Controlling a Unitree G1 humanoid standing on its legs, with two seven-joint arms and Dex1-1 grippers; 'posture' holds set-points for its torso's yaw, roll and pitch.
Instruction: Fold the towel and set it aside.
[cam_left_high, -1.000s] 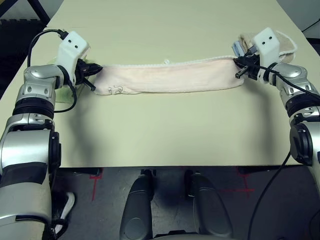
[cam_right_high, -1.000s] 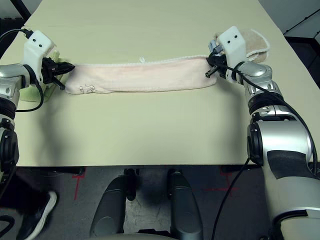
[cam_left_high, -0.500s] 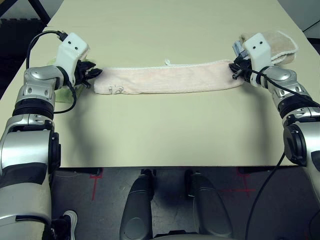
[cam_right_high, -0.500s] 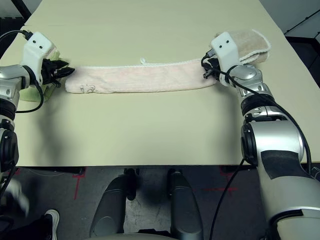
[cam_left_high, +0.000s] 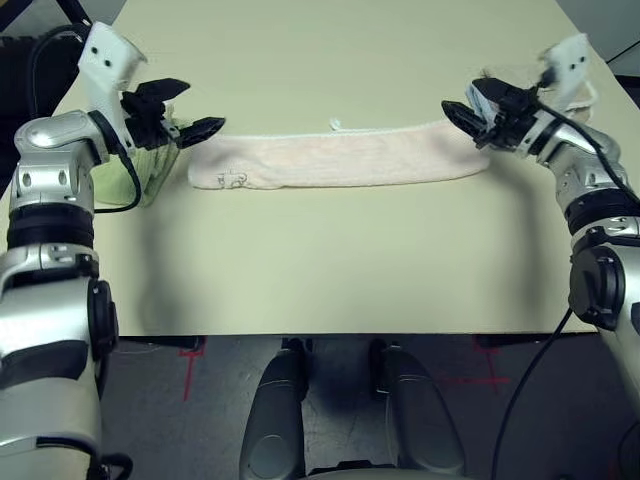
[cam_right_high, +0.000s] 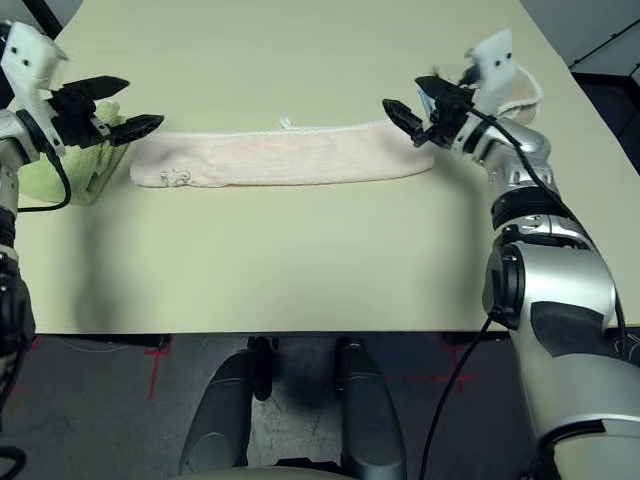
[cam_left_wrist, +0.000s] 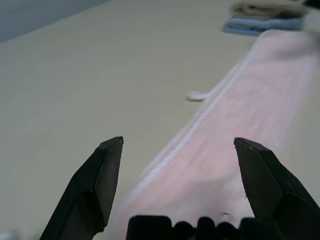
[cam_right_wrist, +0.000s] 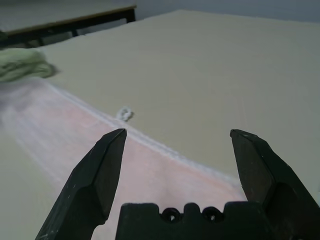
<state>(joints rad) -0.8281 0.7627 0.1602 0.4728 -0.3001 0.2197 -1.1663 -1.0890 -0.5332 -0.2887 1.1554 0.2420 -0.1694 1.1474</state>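
Having been pinched at both ends a second ago, the pale pink fluffy terry-cloth towel (cam_left_high: 335, 160) is now released: the left gripper (cam_left_high: 188, 110) and right gripper (cam_left_high: 470, 112) are spread wide, lifted just clear. It lies folded lengthwise across the near table; a crosswise fold is likely needed next.
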